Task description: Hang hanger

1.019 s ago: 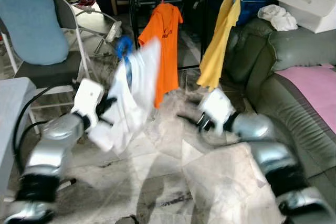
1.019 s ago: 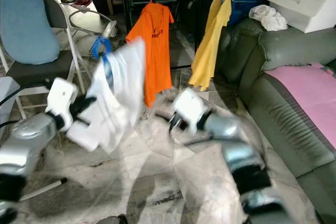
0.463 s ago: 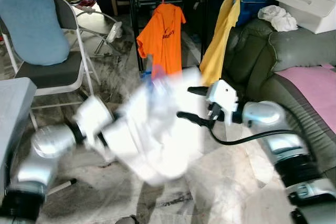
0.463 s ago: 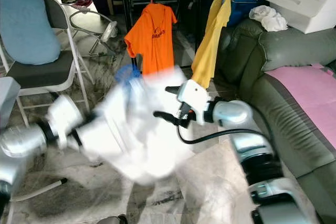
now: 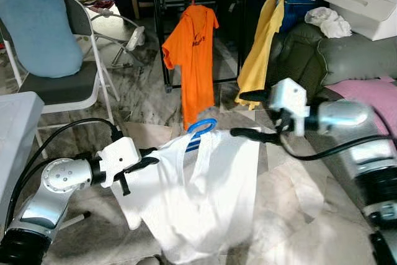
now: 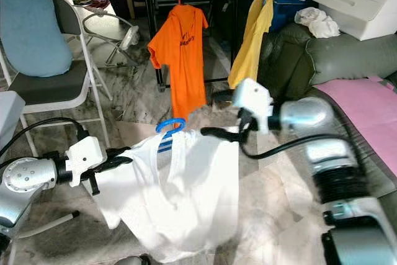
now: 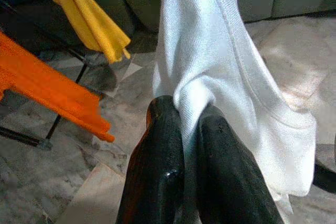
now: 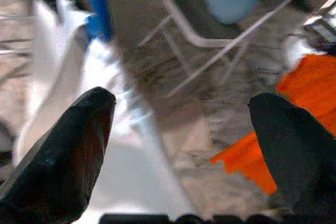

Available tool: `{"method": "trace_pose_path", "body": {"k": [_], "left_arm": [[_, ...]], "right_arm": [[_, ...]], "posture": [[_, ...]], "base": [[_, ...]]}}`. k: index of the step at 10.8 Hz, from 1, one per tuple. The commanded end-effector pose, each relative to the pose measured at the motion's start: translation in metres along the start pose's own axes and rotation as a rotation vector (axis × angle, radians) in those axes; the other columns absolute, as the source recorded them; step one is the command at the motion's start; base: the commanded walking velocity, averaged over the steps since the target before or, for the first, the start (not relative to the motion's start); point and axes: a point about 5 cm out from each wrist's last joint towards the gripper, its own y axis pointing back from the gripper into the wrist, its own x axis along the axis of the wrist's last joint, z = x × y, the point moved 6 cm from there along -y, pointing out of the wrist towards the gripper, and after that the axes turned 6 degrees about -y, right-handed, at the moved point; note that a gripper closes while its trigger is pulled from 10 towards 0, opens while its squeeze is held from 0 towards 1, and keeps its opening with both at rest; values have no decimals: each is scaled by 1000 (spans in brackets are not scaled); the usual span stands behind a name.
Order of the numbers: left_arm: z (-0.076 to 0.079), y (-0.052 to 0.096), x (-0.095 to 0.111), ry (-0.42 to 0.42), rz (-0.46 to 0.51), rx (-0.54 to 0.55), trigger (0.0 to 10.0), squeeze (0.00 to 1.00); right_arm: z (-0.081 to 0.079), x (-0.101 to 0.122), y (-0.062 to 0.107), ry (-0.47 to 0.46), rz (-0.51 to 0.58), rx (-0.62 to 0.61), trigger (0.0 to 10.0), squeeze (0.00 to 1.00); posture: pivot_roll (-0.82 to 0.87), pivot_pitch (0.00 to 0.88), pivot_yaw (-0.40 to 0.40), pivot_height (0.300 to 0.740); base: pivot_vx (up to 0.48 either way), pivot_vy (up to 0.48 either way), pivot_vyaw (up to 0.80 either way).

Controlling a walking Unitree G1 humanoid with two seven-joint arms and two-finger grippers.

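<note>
Half a second ago the white shirt was a blurred bundle between the two arms; now it hangs spread out and sharp. The left gripper (image 7: 185,129) has stayed at about the same height, its two black fingers clamped together on a fold of the white shirt (image 5: 205,203) at one shoulder. The shirt sits on a blue hanger (image 5: 200,130), whose hook pokes up from the collar, just ahead of and to the right of the left gripper. The right gripper (image 5: 243,116) has moved up and to the right. Its fingers are spread wide apart, the lower one reaching to the shirt's other shoulder; whether it touches the cloth is hard to tell.

Beyond both grippers stands a black clothes rack (image 5: 162,23). An orange shirt (image 5: 195,48) on a pink hanger and a yellow shirt (image 5: 263,48) already hang there, directly past the blue hanger. To the left of the left gripper stands a folding chair (image 5: 59,85) with a blue cushion. To the right of the right gripper is a dark green sofa (image 5: 347,60) with a pink cover. The floor is marble tile (image 5: 291,215).
</note>
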Motion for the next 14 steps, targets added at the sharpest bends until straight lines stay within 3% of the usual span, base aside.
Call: {"method": "trace_pose_path", "body": {"k": [1,2,4,6,7,8,13,14], "left_arm": [[-11,0,21,-58,69,18,0,0],[-9,-1,27,-70,93,-2,0,0],[-10,1,40,-83,134,-18,0,0],[-7,0,60,-91,194,-47,0,0],[-5,0,65,-99,207,-61,0,0],[-4,1,68,-101,217,-76,0,0],[9,1,56,-77,177,-158,0,0],[11,-1,55,-74,171,-164,0,0]], "right_arm": [[-2,-4,8,-45,-17,44,10000,0],[-8,-8,13,-149,-6,104,10000,0],[-7,-21,17,-162,-59,106,10000,0],[-5,-19,20,-189,-52,117,10000,0],[-7,-22,22,-205,-61,135,2078,0],[-10,-28,23,-224,-80,160,0,0],[-23,-35,27,-205,-142,286,0,0],[-25,-32,24,-194,-135,297,10000,0]], "posture": [[8,83,-20,740],[11,84,-18,740],[12,86,-18,740],[13,89,-17,740],[13,89,-17,740],[13,89,-15,740],[10,87,-11,740],[10,87,-13,740]], "base": [[0,0,0],[0,0,0],[0,0,0],[0,0,0],[0,0,0],[0,0,0],[0,0,0],[0,0,0]]}}
